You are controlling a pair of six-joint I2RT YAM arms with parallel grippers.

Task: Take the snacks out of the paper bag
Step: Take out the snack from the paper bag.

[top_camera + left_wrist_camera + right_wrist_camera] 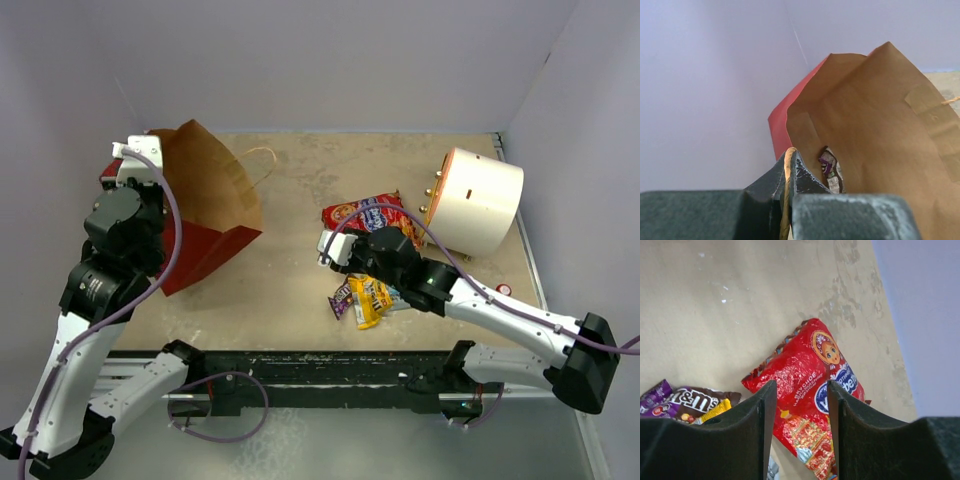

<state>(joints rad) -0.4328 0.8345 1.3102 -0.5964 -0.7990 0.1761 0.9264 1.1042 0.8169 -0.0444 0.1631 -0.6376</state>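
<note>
The paper bag, red outside and brown inside, is tipped with its mouth to the right at the table's left. My left gripper is shut on its twisted paper handle, holding the bag up. A purple-and-white candy wrapper lies inside the bag. The large red packet lies on the table; it also shows in the right wrist view. Small candy wrappers lie in front of it, among them a brown one. My right gripper is open and empty well above the table, in front of the red packet.
A white cylinder with an orange face lies on its side at the right rear. A small red-capped knob sits near the right wall. The bag's other handle loops out onto the table. Purple walls enclose the table.
</note>
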